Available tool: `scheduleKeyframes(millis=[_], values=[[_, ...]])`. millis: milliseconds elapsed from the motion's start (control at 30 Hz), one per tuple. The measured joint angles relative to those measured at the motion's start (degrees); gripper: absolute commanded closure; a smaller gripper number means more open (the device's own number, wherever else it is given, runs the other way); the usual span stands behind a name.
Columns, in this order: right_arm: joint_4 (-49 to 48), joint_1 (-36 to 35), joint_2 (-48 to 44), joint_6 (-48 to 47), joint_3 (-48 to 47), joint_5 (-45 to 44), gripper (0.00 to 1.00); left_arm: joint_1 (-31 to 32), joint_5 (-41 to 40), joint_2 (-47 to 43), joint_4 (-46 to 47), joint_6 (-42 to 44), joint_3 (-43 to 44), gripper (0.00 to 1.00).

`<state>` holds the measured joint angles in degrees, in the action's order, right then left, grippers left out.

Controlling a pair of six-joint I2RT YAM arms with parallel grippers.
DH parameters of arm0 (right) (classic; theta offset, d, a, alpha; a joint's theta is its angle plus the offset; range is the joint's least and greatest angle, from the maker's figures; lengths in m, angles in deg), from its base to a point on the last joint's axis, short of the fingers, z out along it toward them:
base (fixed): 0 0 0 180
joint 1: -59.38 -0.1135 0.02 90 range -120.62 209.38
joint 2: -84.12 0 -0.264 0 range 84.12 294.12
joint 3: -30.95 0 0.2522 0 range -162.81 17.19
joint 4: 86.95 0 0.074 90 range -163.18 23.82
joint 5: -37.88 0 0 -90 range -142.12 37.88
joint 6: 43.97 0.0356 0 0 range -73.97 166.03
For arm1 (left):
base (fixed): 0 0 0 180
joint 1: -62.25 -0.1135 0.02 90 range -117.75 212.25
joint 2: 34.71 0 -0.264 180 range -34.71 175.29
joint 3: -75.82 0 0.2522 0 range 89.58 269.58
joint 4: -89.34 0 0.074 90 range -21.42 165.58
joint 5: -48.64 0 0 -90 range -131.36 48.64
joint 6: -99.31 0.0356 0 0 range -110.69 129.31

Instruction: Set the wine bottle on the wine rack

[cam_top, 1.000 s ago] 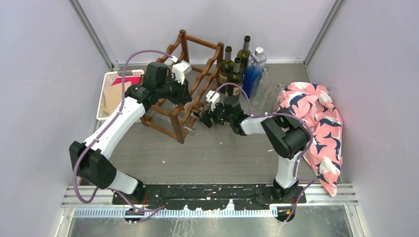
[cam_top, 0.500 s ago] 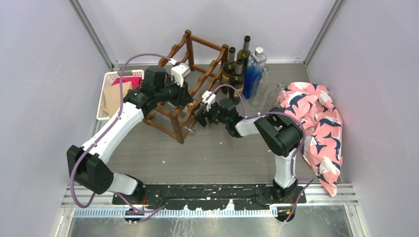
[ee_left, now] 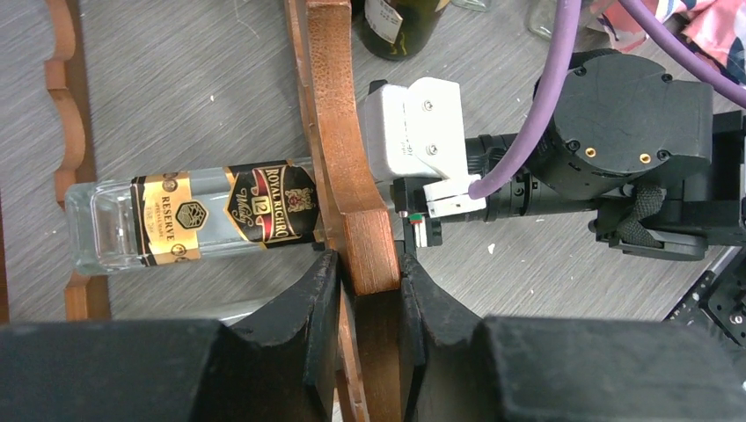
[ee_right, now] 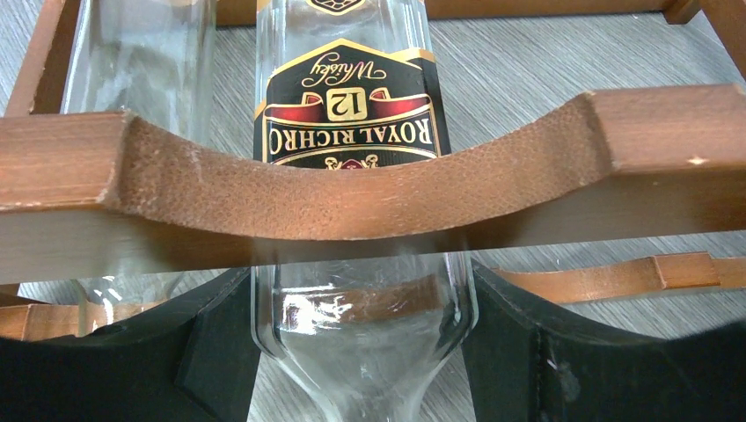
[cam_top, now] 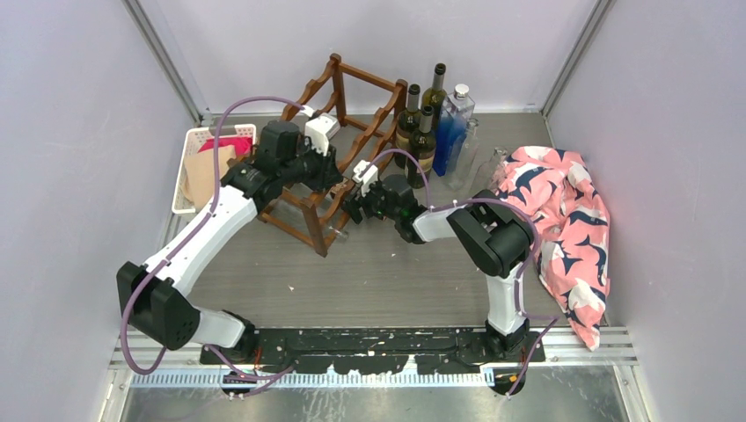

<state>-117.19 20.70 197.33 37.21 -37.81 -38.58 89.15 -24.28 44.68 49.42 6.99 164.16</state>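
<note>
Left hand (cam_top: 332, 174) is clamping the wine rack (cam_top: 352, 97) on the tabletop (cam_top: 387, 272), right hand (cam_top: 353, 209) reaching in low beside it. Left wrist: fingers (ee_left: 308, 308) are squeezing a scalloped rail, the wine bottle (ee_left: 189, 220) lying on its side beyond. Right wrist: black fingers are gripping the clear bottle's shoulder, a rail crossing its label.

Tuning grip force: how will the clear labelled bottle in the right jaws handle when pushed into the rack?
The clear bottle looks empty, so probably light. Smooth glass, likely slippery between the jaws. Rigid and breakable; may chip against the rack rail crossing it.
</note>
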Motion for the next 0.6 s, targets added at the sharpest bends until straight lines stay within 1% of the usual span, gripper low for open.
scheduleKeyframes(millis=[167, 300, 400, 600], values=[[-0.3, 0.0, 0.3, 0.2, -0.1, 0.1, 0.85, 0.5, -2.1, -0.5, -0.2, -0.6, -0.1, 0.85], [-1.4, -0.1, 0.8, 0.3, -0.1, 0.4, 0.85, 0.5, -2.6, -0.7, -0.5, -0.9, -0.1, 0.82], [-1.6, -0.1, 0.9, 0.5, -0.2, 0.7, 0.85, 0.5, -2.7, -0.8, -0.7, -1.2, -0.1, 0.77], [0.3, -0.4, 0.9, 1.4, -1.2, 1.3, 0.78, 0.4, -3.3, -2.1, -2.4, -1.8, 0.0, 0.64]])
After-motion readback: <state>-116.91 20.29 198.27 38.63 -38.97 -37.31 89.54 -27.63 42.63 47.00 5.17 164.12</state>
